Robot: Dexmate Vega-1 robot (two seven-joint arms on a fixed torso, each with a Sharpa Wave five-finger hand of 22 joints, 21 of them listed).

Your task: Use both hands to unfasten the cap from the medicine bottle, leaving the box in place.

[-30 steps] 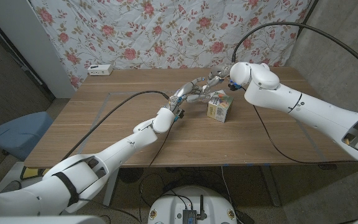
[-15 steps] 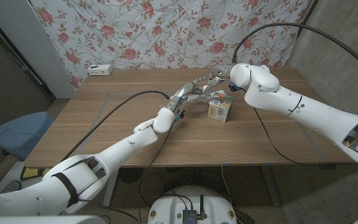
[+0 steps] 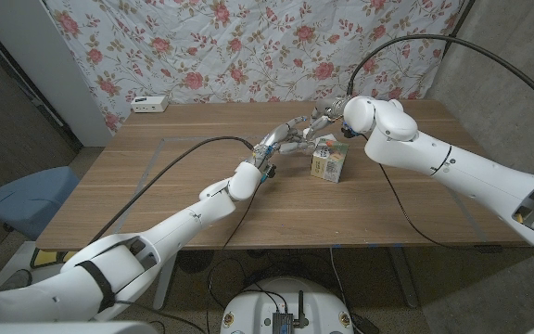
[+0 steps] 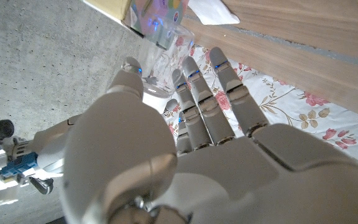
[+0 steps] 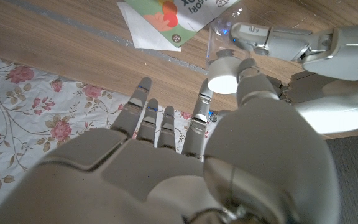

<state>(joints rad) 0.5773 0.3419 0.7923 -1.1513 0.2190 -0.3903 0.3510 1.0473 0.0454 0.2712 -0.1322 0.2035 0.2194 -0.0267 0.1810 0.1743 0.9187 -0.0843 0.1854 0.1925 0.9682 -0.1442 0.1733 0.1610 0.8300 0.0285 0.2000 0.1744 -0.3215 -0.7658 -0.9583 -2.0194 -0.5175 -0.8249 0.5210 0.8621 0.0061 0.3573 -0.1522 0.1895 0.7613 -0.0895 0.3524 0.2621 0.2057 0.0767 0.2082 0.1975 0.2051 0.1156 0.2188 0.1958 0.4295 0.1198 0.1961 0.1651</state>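
A clear medicine bottle [image 5: 221,38] with a white cap [image 5: 224,77] is held in the air just behind the colourful box [image 3: 328,162], which stands on the wooden table [image 3: 156,186]. My left hand [image 3: 288,137] grips the bottle's body, and its fingers [image 5: 272,36] wrap it in the right wrist view. My right hand [image 3: 325,115] comes from the other side and is closing its thumb [image 5: 253,84] and a finger around the cap. In the left wrist view the bottle [image 4: 165,53] sits past my left hand [image 4: 197,130], with the box [image 4: 151,15] beyond it.
A small white device [image 3: 148,104] lies at the table's back left edge. A black cable [image 3: 188,148] runs across the table to my left arm, and another cable [image 3: 406,209] trails under my right arm. A blue chair [image 3: 26,197] stands left of the table.
Both hands stay at the bottle and cap. My right forearm has shifted a little; the box stands in almost the same place.
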